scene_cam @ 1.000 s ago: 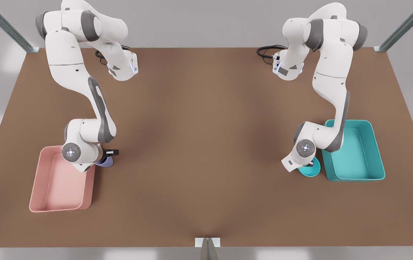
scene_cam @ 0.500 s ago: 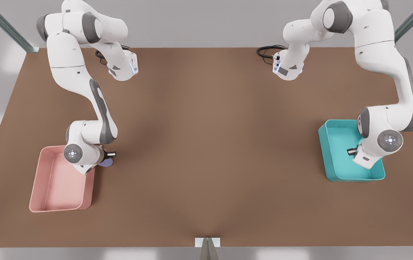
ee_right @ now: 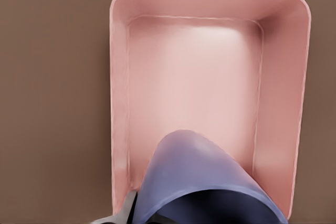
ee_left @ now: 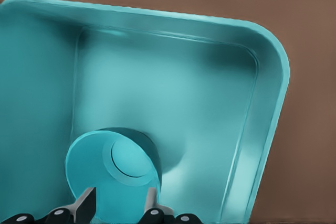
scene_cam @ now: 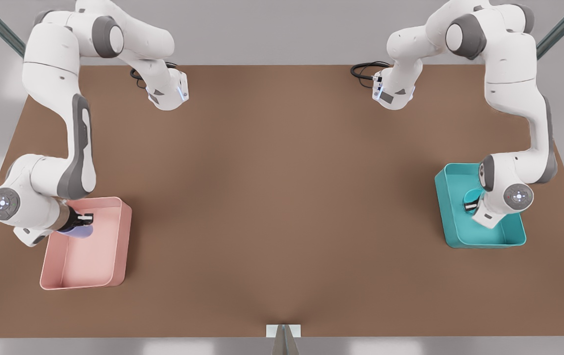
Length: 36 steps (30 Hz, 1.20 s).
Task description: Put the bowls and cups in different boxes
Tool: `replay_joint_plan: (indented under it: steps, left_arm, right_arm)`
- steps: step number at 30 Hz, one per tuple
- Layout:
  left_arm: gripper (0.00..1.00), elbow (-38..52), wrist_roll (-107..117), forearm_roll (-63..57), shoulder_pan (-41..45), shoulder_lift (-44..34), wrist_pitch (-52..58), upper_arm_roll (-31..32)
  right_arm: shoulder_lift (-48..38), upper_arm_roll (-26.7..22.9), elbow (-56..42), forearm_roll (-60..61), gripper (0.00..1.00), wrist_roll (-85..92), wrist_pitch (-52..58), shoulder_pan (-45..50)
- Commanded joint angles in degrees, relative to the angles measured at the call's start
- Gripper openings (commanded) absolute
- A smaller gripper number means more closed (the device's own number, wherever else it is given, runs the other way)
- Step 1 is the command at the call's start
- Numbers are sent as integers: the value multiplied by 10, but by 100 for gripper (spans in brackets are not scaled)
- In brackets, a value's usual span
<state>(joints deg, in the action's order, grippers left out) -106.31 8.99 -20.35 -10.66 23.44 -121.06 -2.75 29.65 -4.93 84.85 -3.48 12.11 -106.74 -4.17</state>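
Note:
My left gripper (scene_cam: pixel 470 207), on the front view's right, is open around the teal bowl (scene_cam: pixel 471 199), which stands upright in the far half of the teal box (scene_cam: pixel 484 242). In the left wrist view its fingers (ee_left: pixel 86 205) are spread apart and the bowl (ee_left: pixel 113 174) rests on the floor of the teal box (ee_left: pixel 273 103). My right gripper (scene_cam: pixel 83 218), on the front view's left, is shut on the lavender cup (scene_cam: pixel 78 230), over the far left corner of the pink box (scene_cam: pixel 122 246). In the right wrist view the cup (ee_right: pixel 210 187) hangs above the pink box (ee_right: pixel 118 103).
The brown table (scene_cam: pixel 282 187) stretches wide between the two boxes. Both arm bases (scene_cam: pixel 166 91) stand at the far edge with black cables (scene_cam: pixel 363 69) beside them. A small metal bracket (scene_cam: pixel 283 331) sits at the near edge.
The left gripper lifted the teal bowl from the table into the teal box. The right gripper carried the lavender cup over the pink box.

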Motion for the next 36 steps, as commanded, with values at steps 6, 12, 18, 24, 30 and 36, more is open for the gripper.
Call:
replay_joint_plan:
  steps: [6,12,18,24,30,36]
  left_arm:
    - [100,290,-12,146,73,-93,453,165]
    - [100,308,-10,144,78,-81,462,167]
    - [100,309,-7,137,76,-83,471,167]
    - [100,309,-11,135,73,-83,470,165]
    - [100,309,-11,135,73,-82,469,165]
    - [100,309,-11,135,74,-83,471,165]
  right_arm:
    - [117,2,-21,12,21,112,-104,-36]
    - [133,3,-15,24,58,111,-130,-34]
    - [101,7,-13,24,100,112,-82,-32]
    - [-34,8,-18,24,100,121,86,-6]
    - [-54,6,-96,-10,100,-26,198,70]
    - [-260,26,34,2,100,-125,253,63]
